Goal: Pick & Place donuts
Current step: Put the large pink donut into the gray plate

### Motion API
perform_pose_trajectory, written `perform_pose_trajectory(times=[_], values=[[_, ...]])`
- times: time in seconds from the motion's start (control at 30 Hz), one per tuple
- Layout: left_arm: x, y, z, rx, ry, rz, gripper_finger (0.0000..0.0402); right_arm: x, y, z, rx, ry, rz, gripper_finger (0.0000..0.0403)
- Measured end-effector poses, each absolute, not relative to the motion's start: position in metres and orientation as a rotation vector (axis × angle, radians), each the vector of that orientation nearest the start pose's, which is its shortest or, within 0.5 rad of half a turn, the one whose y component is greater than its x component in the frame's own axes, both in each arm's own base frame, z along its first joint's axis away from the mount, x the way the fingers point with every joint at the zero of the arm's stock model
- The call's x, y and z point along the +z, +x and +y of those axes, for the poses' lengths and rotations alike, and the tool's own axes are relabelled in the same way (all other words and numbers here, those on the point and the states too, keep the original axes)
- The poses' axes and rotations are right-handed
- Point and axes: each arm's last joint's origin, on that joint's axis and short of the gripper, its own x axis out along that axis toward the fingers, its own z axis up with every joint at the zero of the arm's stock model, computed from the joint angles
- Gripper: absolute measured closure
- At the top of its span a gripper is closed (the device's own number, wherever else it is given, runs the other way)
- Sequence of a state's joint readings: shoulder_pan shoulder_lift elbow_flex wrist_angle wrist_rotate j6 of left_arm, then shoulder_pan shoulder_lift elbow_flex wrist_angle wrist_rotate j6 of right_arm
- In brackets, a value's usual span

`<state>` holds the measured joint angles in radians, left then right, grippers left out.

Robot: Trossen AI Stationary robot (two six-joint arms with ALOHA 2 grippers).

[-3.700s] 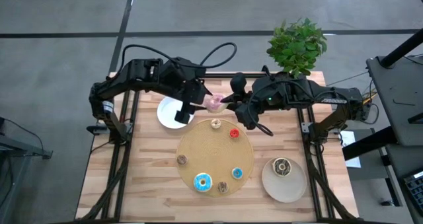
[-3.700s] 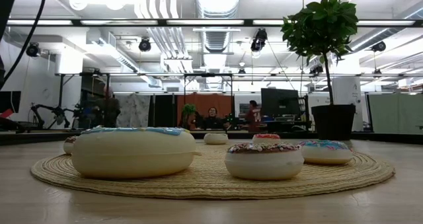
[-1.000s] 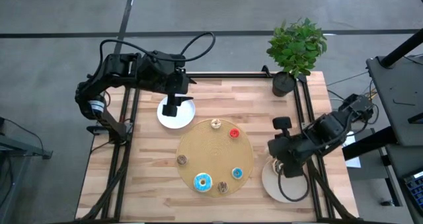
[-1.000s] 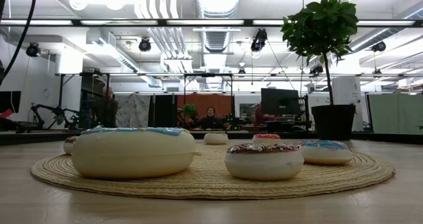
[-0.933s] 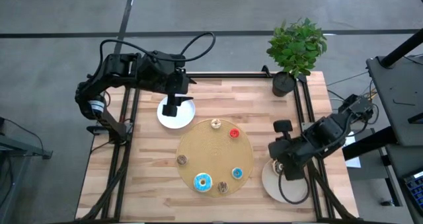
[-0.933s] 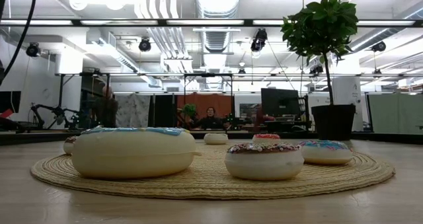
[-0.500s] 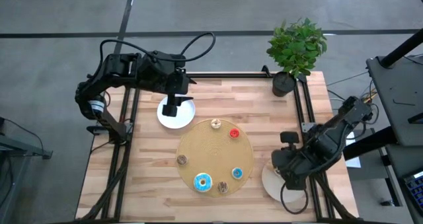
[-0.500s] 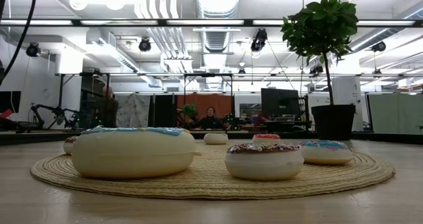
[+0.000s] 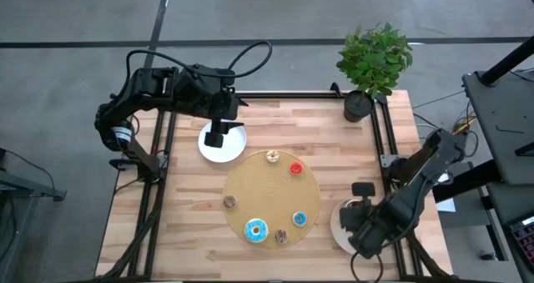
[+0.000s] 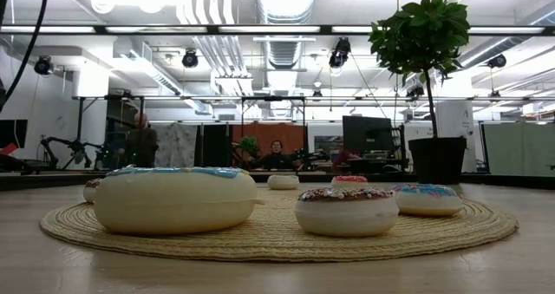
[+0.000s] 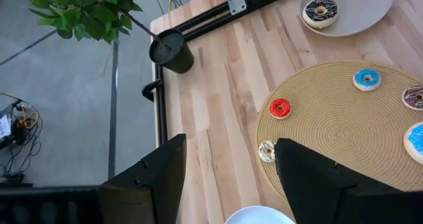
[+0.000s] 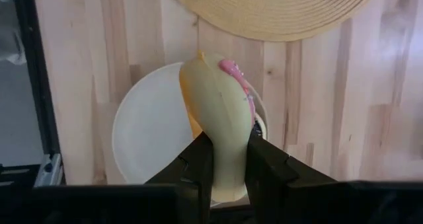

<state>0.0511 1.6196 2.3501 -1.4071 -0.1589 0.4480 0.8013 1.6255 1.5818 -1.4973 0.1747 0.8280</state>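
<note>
The pink-iced donut (image 12: 218, 105) stands on edge in my shut right gripper (image 12: 223, 159), above the beige plate (image 12: 149, 135) near the table's right near corner (image 9: 342, 220). A chocolate donut (image 12: 258, 125) lies on that plate, mostly hidden behind the pink one. The woven tan board (image 9: 271, 187) carries several small donuts: red (image 9: 295, 169), cream (image 9: 272, 156), brown (image 9: 229, 202), a larger blue-iced one (image 9: 256, 229) and others. My left gripper (image 11: 228, 184) waits open over the white plate (image 9: 234, 145). My right gripper pinches the pink-iced donut between its two fingers (image 12: 192, 161) across its thickness, one finger on the iced face and one on the cream underside (image 12: 221, 145). The fingers come from above, pointing down. The donut is on edge and lifted clear over the beige plate.
A potted plant (image 9: 374, 62) stands at the table's far right corner. Black frame rails (image 9: 388, 158) run along the table's sides. Bare wood lies between the board and the far edge (image 9: 292, 124). People show far off in the room in the low view (image 10: 277, 155).
My right arm has swung toward the table's near edge, carrying the pink-iced donut from the far side of the beige plate to above it. The gripper has stayed shut on the donut.
</note>
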Motion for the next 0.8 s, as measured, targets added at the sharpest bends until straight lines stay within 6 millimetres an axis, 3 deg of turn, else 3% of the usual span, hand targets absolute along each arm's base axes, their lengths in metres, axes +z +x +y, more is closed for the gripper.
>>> perform_pose_trajectory(times=[0.37,0.8], values=[[0.515,0.250,0.017,0.047,0.467,0.712,0.0200,0.281,0.208,0.234,-0.203,-0.085,1.493,0.0339],[0.515,0.250,0.017,0.046,0.467,0.712,0.0200,0.261,0.208,0.249,-0.509,0.173,1.478,0.0340]])
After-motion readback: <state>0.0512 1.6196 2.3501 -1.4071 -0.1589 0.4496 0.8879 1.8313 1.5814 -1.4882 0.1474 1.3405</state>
